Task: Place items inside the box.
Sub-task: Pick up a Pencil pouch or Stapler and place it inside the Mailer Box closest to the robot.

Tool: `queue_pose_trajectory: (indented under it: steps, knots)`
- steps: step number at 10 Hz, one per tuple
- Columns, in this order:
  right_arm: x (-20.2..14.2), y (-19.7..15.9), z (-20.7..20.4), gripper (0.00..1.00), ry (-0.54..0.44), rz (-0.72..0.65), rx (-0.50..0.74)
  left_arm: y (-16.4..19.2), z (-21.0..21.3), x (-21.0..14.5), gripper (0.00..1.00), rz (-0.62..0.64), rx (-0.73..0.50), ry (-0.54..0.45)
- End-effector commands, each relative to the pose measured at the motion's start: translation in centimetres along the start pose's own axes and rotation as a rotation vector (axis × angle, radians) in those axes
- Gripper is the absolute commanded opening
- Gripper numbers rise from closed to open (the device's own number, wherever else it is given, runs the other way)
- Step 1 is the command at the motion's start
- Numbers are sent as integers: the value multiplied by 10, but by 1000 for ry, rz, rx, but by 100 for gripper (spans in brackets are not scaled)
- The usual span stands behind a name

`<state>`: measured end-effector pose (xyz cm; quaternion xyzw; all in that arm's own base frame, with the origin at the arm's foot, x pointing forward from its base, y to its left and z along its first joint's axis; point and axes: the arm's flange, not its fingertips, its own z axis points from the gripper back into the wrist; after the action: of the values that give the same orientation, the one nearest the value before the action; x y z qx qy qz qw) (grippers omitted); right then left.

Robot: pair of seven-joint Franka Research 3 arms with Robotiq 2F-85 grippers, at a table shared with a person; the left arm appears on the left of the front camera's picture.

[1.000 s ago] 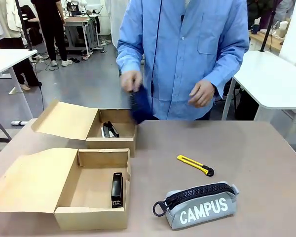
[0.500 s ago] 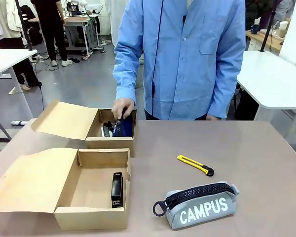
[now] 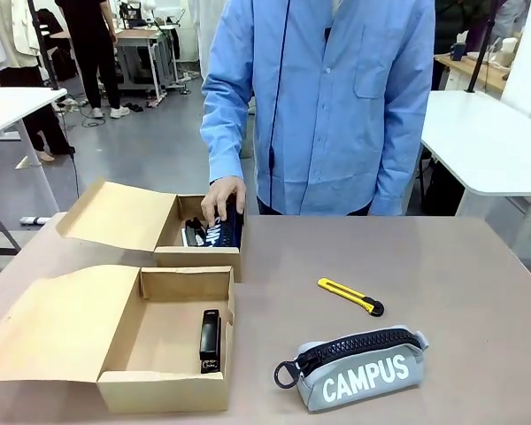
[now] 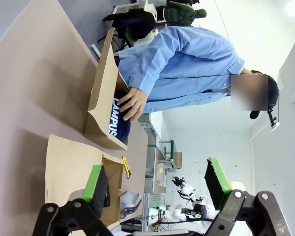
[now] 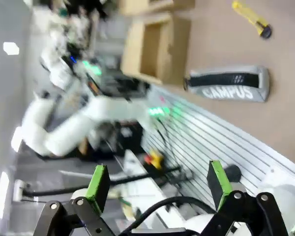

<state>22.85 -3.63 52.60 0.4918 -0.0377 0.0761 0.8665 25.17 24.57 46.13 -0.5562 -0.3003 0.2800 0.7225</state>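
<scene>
The navy pouch (image 3: pixel 219 234) sits in the far box (image 3: pixel 199 258), pressed by the person's hand (image 3: pixel 223 197); the grey pouch (image 3: pixel 361 367) and utility knife (image 3: pixel 350 297) lie outside on the table (image 3: pixel 478 292); left gripper (image 4: pixel 155 179) and right gripper (image 5: pixel 157 183) hang with jaws spread, holding nothing; reaching for the far box now risks striking that hand.
</scene>
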Motion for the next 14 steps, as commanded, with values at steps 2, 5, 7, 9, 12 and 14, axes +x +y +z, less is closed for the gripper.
queue_pose_trajectory:
  steps: [2,5,7,9,12,14]
  knots:
    - [21,-4,-111,100,402,292,-522,0,0,-2,100,-19,-25,-10]
    - [27,14,-89,100,264,87,-200,0,0,-2,100,-19,-25,-10]
    - [51,15,-151,100,471,304,-481,0,0,-2,100,-19,-25,-10]
    - [77,9,-207,100,618,586,-535,0,0,-2,100,-19,-25,-10]
    - [90,-6,-278,100,615,823,-629,0,0,-2,100,-19,-25,-10]
    - [90,-6,-289,100,539,914,-653,0,0,-2,100,-19,-25,-10]
